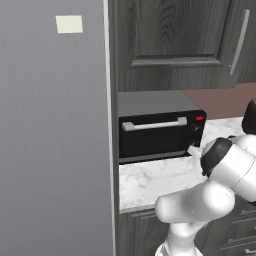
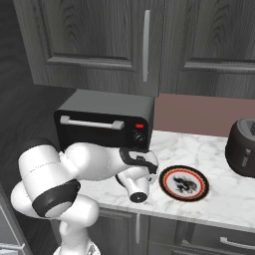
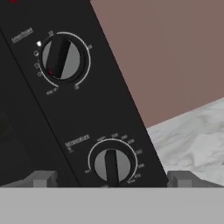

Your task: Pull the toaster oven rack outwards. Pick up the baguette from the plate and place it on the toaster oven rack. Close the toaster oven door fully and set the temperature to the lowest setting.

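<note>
We hold the gripper (image 3: 111,178) released, jaws wide, facing the boxy black toaster oven (image 2: 102,122). Its lower round black knob (image 3: 112,165), pointer bar along the view's vertical, sits directly ahead between the fingertips.

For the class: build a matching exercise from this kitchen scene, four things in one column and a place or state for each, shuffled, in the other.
1. toaster oven door
2. plate
3. gripper
4. red light

a. open, at the lower knob
b. closed
c. above the knobs
d. on the marble counter, no bread on it

Pairs: 1-b, 2-d, 3-a, 4-c
</note>
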